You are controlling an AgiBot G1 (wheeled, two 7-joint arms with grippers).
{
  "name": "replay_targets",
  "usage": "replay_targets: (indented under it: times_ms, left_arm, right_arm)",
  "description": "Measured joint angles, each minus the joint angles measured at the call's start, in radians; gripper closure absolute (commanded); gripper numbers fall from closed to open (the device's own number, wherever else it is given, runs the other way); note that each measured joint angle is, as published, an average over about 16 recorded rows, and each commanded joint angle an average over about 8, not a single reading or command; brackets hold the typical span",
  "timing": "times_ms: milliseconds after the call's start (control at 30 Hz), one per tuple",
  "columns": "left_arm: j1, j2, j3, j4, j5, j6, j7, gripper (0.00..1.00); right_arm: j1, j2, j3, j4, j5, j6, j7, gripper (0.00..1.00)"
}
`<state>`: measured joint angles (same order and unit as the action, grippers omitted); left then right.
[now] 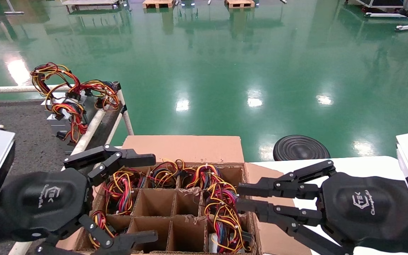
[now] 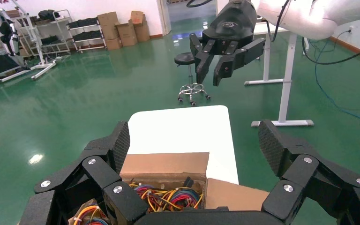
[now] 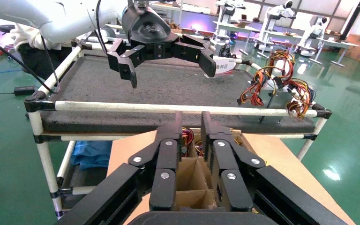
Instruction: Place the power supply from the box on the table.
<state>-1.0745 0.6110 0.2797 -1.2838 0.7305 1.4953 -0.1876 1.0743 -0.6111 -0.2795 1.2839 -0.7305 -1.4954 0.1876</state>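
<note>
power supply point(image 1: 221, 221) wires are seen in the box point(image 1: 175, 209), lower centre. left gripper point(image 1: 133, 198) is spread wide, empty, over it; right gripper point(image 1: 241, 198) is nearly closed, empty.

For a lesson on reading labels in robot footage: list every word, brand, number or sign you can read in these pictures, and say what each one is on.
"TEK": on the back of the left gripper, with a cursive line beneath it too small to read.
"TEK": on the back of the right gripper, same unreadable cursive line.
Red Chinese characters, too blurred to read: on a white sign at the table's far edge.
Nothing readable on the box.
</note>
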Motion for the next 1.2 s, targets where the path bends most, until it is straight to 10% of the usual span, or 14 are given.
replay_targets:
  times_ms: [533, 833, 1200]
  left_arm:
    - [0.000, 0.000, 0.000, 0.000, 0.000, 0.000, 0.000, 0.00]
    - [0.000, 0.000, 0.000, 0.000, 0.000, 0.000, 0.000, 0.00]
    - [0.000, -0.002, 0.000, 0.001, 0.001, 0.000, -0.001, 0.00]
  right_arm:
    - [0.000, 0.000, 0.000, 0.000, 0.000, 0.000, 0.000, 0.00]
    - [0.000, 0.000, 0.000, 0.000, 0.000, 0.000, 0.000, 0.97]
    - [0.000, 0.000, 0.000, 0.000, 0.000, 0.000, 0.000, 1.00]
